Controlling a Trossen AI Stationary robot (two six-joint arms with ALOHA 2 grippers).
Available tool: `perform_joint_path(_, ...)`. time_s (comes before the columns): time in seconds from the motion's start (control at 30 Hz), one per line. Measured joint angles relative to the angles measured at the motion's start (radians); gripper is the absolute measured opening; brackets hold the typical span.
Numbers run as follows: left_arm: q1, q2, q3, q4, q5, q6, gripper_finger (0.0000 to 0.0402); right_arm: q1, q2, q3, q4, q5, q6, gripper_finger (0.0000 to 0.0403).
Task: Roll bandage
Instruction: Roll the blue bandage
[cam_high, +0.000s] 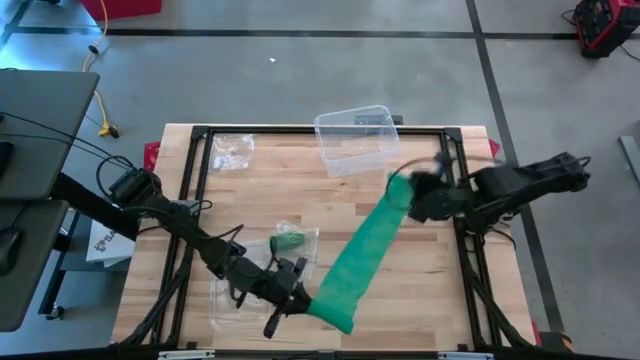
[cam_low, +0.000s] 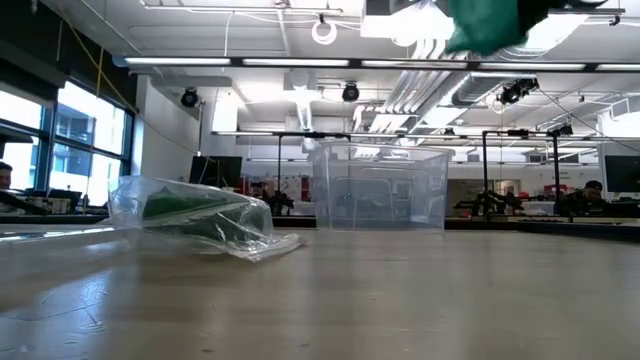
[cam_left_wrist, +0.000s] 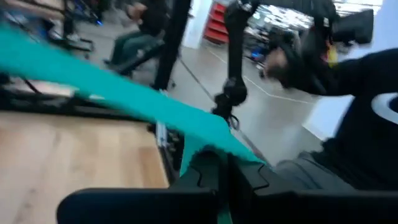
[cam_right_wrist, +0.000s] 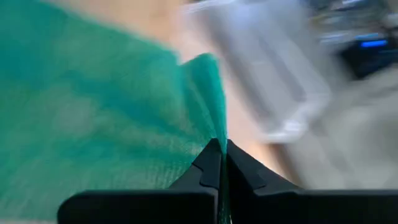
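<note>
Overall light: bright, even, from ceiling strip lamps seen in the low view.
Shadows: soft and faint on the desk.
Glare: window blown out; sheen on the clear bin.
Blur: both wrist views smeared; green bandage beyond the fingers unfocused, background streaked.
Foreground: low view's near desk soft.

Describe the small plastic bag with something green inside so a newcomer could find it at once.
On the wooden table, look just left of the stretched green bandage, near the left gripper. The bag lies there; unlike the other clear bag at the far corner, it holds something green.
</note>
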Motion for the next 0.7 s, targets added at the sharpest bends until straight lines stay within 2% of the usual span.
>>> perform_joint_path(0.2, -0.020, -0.069, 0.000, 0.046, -0.118, 0.161, 0.0001, 0.009, 0.011, -0.411, 0.607, -0.362, -0.100, 0.0000)
perform_joint_path(0.33, -0.024, -0.112, 0.000, 0.070, -0.150, 0.232, 0.0001, 0.067, 0.078, -0.665, 1.094, -0.509, -0.096, 0.0000)
perform_joint_path(0.4, -0.023, -0.133, 0.000, 0.106, -0.192, 0.282, 0.0001, 0.109, 0.137, -0.753, 1.310, -0.528, -0.083, 0.0000)
perform_joint_path(0.47, -0.022, -0.148, 0.000, 0.144, -0.255, 0.348, 0.0001, 0.150, 0.210, -0.799, 1.453, -0.532, -0.075, 0.0000)
perform_joint_path(0.6, 0.009, -0.155, 0.000, 0.221, -0.404, 0.485, 0.0001, 0.223, 0.366, -0.792, 1.618, -0.532, -0.140, 0.0000)
perform_joint_path(0.7, 0.054, -0.149, 0.000, 0.234, -0.496, 0.501, 0.0001, 0.259, 0.469, -0.744, 1.707, -0.532, -0.196, 0.0000)
